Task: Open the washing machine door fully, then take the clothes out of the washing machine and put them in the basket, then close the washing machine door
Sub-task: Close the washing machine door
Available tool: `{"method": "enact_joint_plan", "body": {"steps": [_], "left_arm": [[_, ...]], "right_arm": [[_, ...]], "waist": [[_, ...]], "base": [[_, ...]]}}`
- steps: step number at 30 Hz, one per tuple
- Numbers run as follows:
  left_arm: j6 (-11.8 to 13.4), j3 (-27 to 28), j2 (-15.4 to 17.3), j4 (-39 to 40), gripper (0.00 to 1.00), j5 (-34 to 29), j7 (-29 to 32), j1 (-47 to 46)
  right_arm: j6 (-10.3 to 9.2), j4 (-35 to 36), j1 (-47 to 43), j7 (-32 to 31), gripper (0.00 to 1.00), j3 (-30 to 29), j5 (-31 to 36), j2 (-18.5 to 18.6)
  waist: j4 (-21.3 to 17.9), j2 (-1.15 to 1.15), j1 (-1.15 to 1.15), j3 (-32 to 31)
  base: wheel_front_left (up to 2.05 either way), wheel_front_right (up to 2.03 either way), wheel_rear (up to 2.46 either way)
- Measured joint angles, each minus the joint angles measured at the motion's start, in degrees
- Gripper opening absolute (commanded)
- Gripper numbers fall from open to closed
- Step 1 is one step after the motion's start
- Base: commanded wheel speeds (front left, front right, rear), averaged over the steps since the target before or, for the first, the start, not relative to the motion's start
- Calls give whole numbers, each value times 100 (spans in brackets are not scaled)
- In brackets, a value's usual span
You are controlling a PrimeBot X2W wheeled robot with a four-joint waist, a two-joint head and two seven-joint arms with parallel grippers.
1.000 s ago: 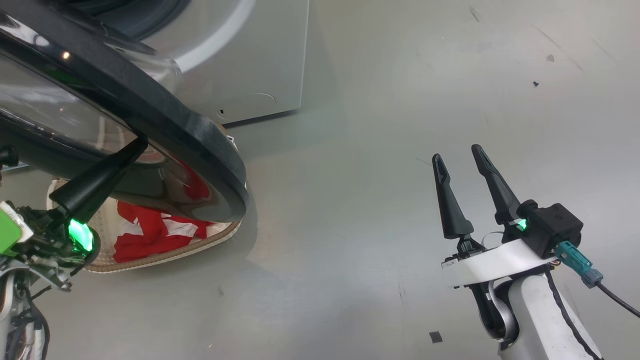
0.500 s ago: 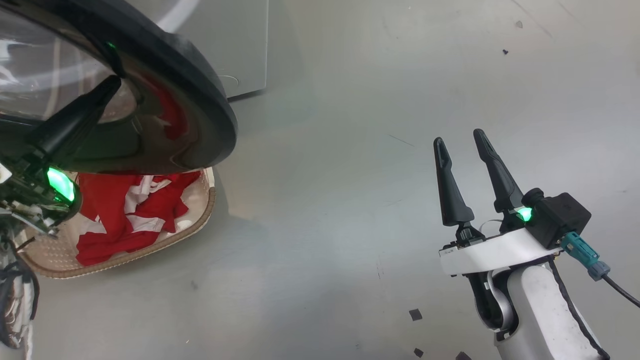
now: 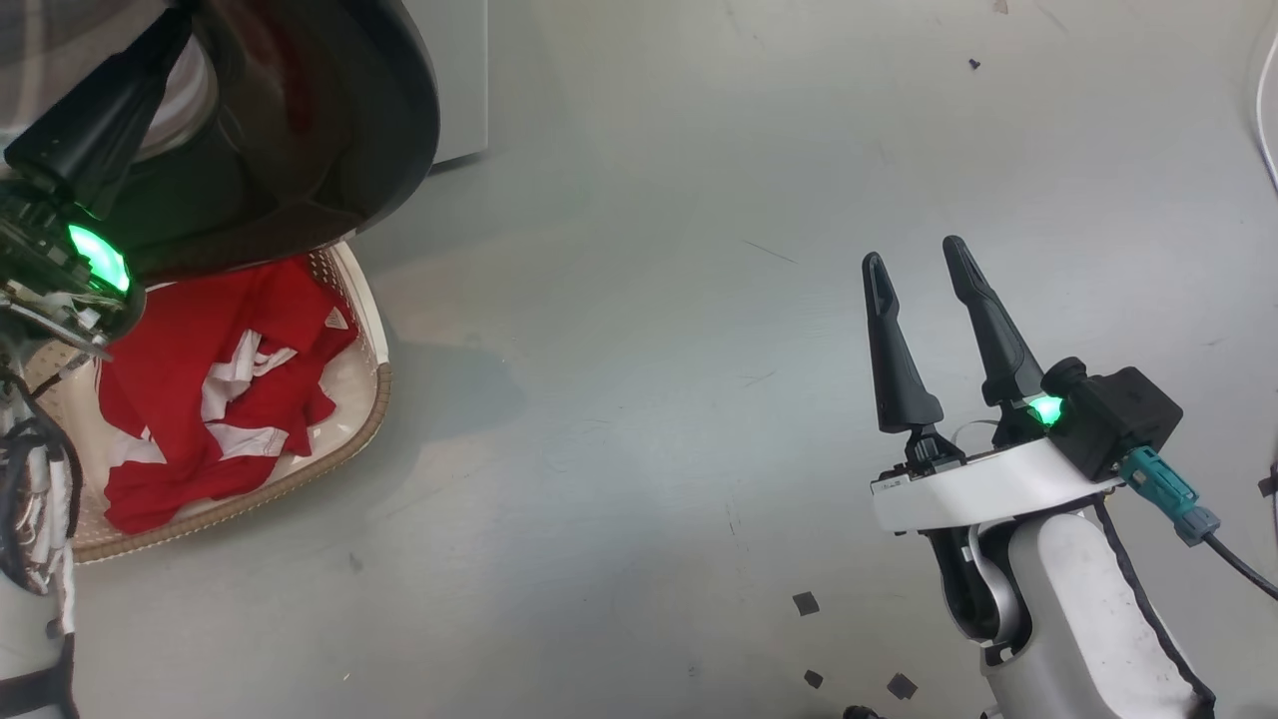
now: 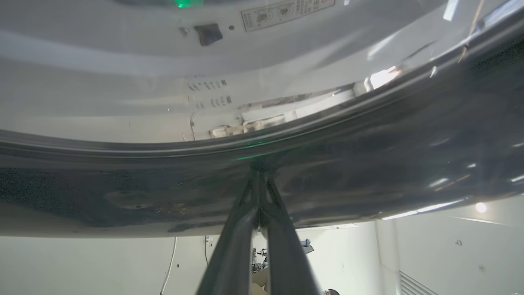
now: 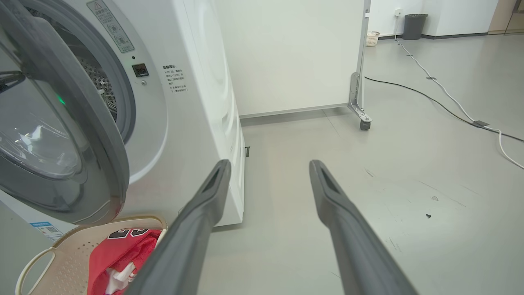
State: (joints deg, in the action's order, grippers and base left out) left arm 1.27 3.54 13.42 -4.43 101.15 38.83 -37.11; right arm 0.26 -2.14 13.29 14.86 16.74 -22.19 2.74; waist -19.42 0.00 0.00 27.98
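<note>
Two arms logged, near to far.

Right jaws, lower right of the head view: fingers (image 3: 896, 350) well parted, nothing between them, hanging over bare floor (image 3: 639, 419) well apart from the washer. Small dark scraps (image 3: 805, 603) lie on the floor just beside that arm.

Left jaws, upper left of the head view: closed. In the left wrist view the two fingers (image 4: 282, 254) lie pressed side by side, tips touching the glossy black rim of the washing machine door (image 4: 368, 164). We see nothing held between them. A green light (image 3: 98, 258) glows at that wrist.

Next out, the basket (image 3: 377, 399) sits on the floor just in front of the washing machine (image 5: 196, 102), partly beneath the door. The clothes (image 3: 180, 399) lie inside it, red with white stripes; the right wrist view shows dark, white-edged numbers on the top fold.

We note the door stands part open, swung out over the basket. The steel drum (image 5: 100, 88) shows through the gap; we cannot tell its contents.

Farthest: a white partition (image 5: 294, 53) on a castor, cables (image 5: 450, 102) across the floor, a dark bin (image 5: 413, 25) by the far wall.
</note>
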Motion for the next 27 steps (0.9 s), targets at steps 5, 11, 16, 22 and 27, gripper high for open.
{"method": "enact_joint_plan", "body": {"steps": [5, 11, 16, 22, 27], "left_arm": [[-56, 29, -46, -241, 0, -41, -168, -209], [-165, -14, -123, -487, 0, -42, -210, -316], [-336, -31, -241, -662, 0, -38, -215, -320], [-523, -48, -318, -756, 0, -31, -202, -309], [-649, -85, -353, -801, 0, -31, -148, -158]], "right_arm": [[-42, -1, 39, 0, 100, 14, -8, -1], [-93, -7, 43, 0, 100, -30, -7, -2], [-93, -31, 43, 0, 100, -92, 13, -3], [-93, -68, 43, 0, 100, -153, 85, -2], [-92, -120, 41, 0, 100, -224, 187, -2]], "waist": [[-19, 0, 0, 22], [14, 0, 0, 16], [128, 0, 0, -24], [288, 0, 0, -84], [478, 0, 0, -167]], "base": [[0, 0, 0], [0, 0, 0], [0, 0, 0], [0, 0, 0], [0, 0, 0]]}}
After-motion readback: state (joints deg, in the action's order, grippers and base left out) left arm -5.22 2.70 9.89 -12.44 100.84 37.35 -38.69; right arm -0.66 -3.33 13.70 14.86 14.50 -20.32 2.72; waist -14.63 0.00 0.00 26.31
